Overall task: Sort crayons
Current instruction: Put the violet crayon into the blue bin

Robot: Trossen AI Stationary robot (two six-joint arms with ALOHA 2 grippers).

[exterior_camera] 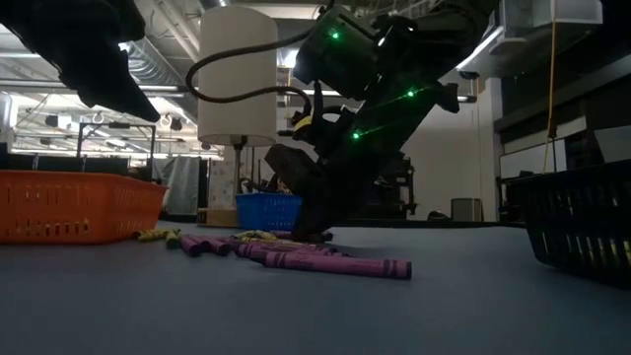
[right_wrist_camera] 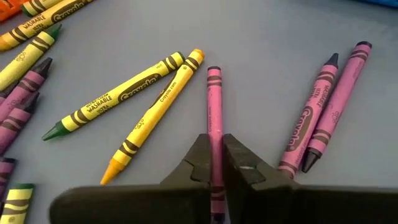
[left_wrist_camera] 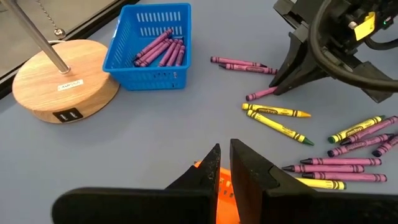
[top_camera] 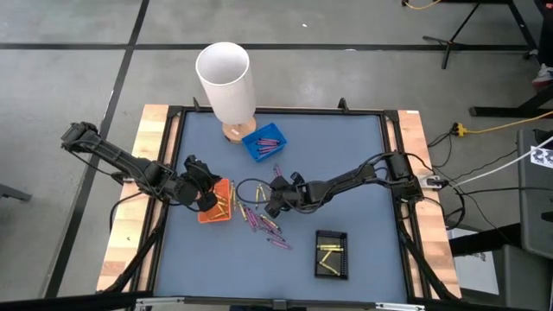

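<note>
Near the middle of the bench (top_camera: 346, 173), your right end effector (right_wrist_camera: 216, 163) is reaching down among the loose crayons (top_camera: 263, 220), its fingers pinching a pink crayon (right_wrist_camera: 214, 106) that is lying flat on the blue-grey surface. Just beside that crayon, two yellow ones (right_wrist_camera: 143, 102) are lying at a slant, and two more pink ones (right_wrist_camera: 323, 112) are lying on its other side. Your left end effector (left_wrist_camera: 224, 168) is hovering over the orange tray (top_camera: 216, 207) with its fingers pressed nearly together, holding nothing you could see. Other crayons are sitting sorted: pink ones in the blue tray (left_wrist_camera: 149, 46), yellow ones in the black tray (top_camera: 331, 253), orange-gold ones in the orange tray. To the left of the blue tray, a lamp with a white shade (top_camera: 226, 82) is standing on a round wooden base (left_wrist_camera: 65, 81). Most of the unsorted crayons are lying scattered between the orange and black trays.
</note>
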